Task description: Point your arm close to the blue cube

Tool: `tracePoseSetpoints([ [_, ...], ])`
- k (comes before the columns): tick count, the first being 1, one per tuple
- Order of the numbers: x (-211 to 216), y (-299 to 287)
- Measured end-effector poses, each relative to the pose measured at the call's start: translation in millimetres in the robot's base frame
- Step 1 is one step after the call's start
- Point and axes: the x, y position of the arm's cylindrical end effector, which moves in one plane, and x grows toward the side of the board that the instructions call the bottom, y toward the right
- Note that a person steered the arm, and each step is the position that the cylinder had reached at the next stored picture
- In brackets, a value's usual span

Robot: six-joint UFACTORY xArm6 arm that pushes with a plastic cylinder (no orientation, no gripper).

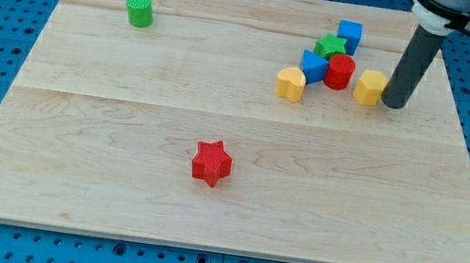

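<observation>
The blue cube (350, 35) sits near the view's top right on the wooden board (120, 161). Below it to the left lie a green star (329, 46), a blue block (313, 67) and a red cylinder (340, 73). A yellow block (370, 87) lies right of the red cylinder. My tip (394, 104) rests on the board just right of the yellow block, touching or nearly touching it. The tip is below and to the right of the blue cube, about three block widths away.
A yellow heart-shaped block (291, 83) lies at the left end of the cluster. A green cylinder (139, 10) stands at the top left. A red star (211, 163) lies near the middle bottom. The board's right edge runs close to the rod.
</observation>
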Motion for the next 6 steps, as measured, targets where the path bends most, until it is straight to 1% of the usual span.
tracePoseSetpoints([
  [1,-4,-2],
  [3,-24,-34],
  [4,-24,-40],
  [5,13,-40],
  [6,72,-63],
])
